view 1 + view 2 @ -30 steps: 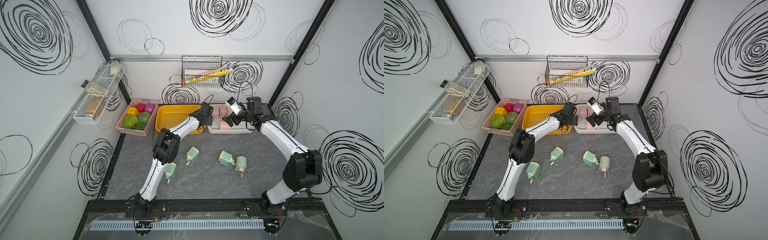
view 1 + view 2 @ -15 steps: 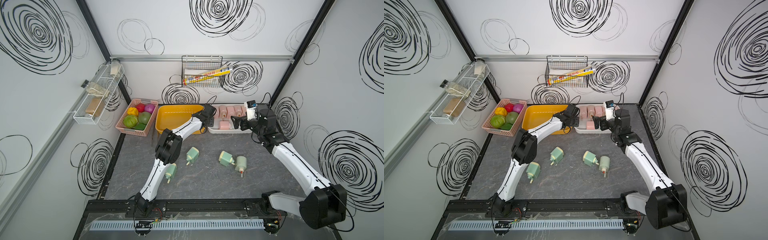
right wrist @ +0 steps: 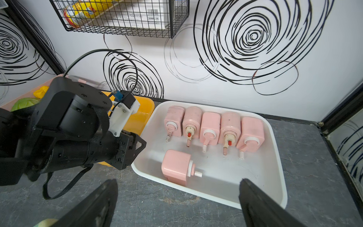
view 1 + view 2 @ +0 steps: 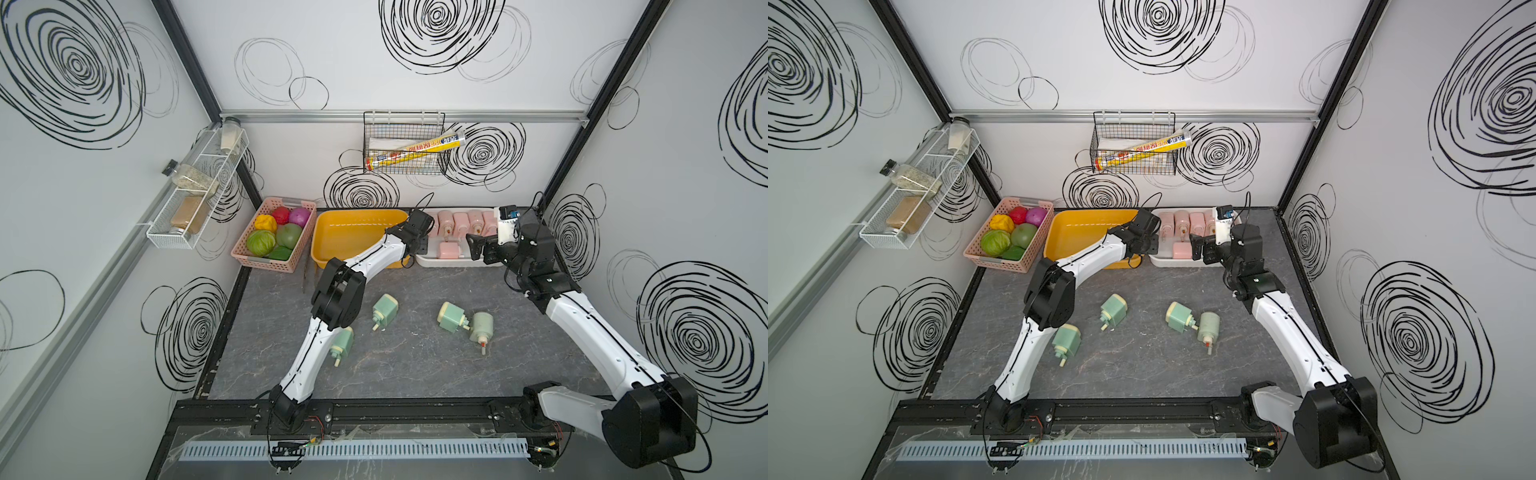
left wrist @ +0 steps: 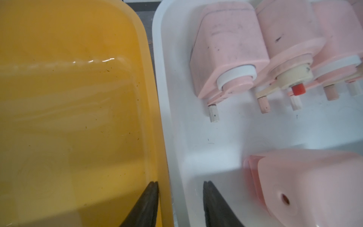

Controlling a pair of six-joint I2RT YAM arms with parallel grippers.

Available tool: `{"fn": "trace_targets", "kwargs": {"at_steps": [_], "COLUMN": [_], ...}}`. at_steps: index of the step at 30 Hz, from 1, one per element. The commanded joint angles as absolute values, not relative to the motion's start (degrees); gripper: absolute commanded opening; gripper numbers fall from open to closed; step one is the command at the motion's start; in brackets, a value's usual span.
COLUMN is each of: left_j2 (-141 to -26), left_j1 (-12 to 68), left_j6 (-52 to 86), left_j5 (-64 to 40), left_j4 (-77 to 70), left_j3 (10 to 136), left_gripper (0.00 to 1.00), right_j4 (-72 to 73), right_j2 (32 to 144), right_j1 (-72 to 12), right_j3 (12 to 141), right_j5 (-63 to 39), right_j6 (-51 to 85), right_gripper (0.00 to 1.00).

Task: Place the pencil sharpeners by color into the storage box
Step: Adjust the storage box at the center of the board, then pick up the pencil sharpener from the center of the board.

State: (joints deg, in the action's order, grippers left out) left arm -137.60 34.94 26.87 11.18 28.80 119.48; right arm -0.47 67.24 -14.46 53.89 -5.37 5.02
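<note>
Six pale pink pencil sharpeners [image 3: 210, 125] lay in a white tray [image 3: 222, 173]; four mint green pencil sharpeners [image 4: 384, 307] lay on the dark tabletop [image 4: 415, 365].
Five pink ones sat side by side at the tray's back, cranks pointing forward; the sixth pink sharpener [image 3: 175, 167] lay crosswise before them. The green ones lay scattered on their sides, two close together. A yellow tub [image 4: 353, 232] stood just beside the tray.

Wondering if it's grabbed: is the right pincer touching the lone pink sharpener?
Apart. In the right wrist view the pincer stands open, with a clear gap on each side of the sharpener.
</note>
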Motion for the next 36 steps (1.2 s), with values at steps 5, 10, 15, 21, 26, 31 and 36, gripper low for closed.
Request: {"fn": "trace_targets", "kwargs": {"at_steps": [5, 10, 15, 21, 26, 31, 36], "left_j2": [-137.43, -134.46, -126.37, -113.28, -103.19, -95.09, -87.72], "left_j1": [36.12, 36.12, 36.95, 37.44, 37.45, 36.46, 36.56], "left_j6": [28.63, 27.36, 24.7, 19.78, 17.09, 14.67, 16.47], "left_j5": [11.98, 11.29, 10.6, 7.35, 9.06, 6.48, 5.14], "left_j4": [30.76, 30.61, 26.99, 18.46, 13.23, 8.69, 3.01], "left_j3": [121.03, 119.99, 112.19, 95.16, 81.9, 69.54, 58.19], "left_gripper": [0.49, 0.58, 0.85, 0.99, 0.99, 0.99, 0.99], "right_j4": [1.1, 2.11, 3.15, 4.88, 5.5, 5.45, 6.41], "right_j2": [65.04, 65.22, 64.91, 62.8, 61.87, 61.69, 61.78], "right_j1": [-14.75, -14.76, -14.77, -14.77, -14.77, -14.72, -14.76], "right_j3": [52.57, 52.06, 51.04, 49.25, 48.26, 47.63, 47.2], "right_j5": [-4.23, -3.56, -3.34, -3.34, -3.52, -4.09, -4.87], "right_j6": [5.58, 7.86, 10.77, 10.55, 10.61, 10.64, 11.15], "right_gripper": [1.0, 1.0, 1.0, 1.0, 1.0, 1.0, 1.0]}}
